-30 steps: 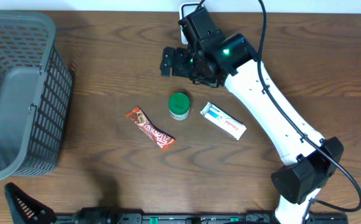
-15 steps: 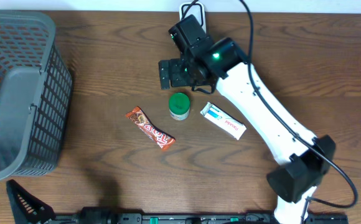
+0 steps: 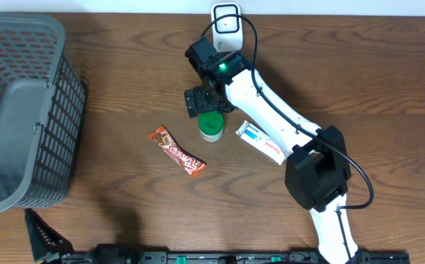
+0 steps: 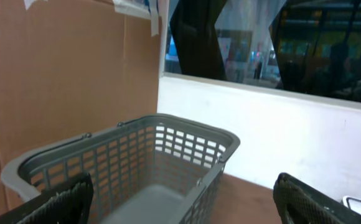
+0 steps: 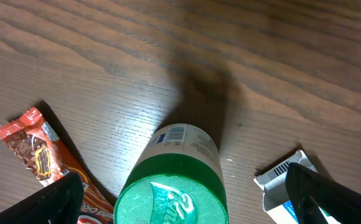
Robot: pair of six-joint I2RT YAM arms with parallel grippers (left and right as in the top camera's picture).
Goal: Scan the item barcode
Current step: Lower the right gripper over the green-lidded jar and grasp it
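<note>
The bottle (image 3: 211,125) stands upright on the table (image 3: 124,81), green cap up, in the middle of the row of goods. From the left: a grey basket (image 3: 22,110) sits at the table's edge, and the left tool (image 4: 183,202) faces it from apart, fingers spread wide and holding nothing. A red candy bar (image 3: 176,152) lies near the bottle's left side. The right tool (image 3: 201,101) hangs just over the bottle's far edge. In the wrist view the cap lies between its two fingers, which are fully released and touch nothing. A small white and blue box (image 3: 263,142) lies just right of the bottle. A white scanner (image 3: 226,18) stands at the far edge.
</note>
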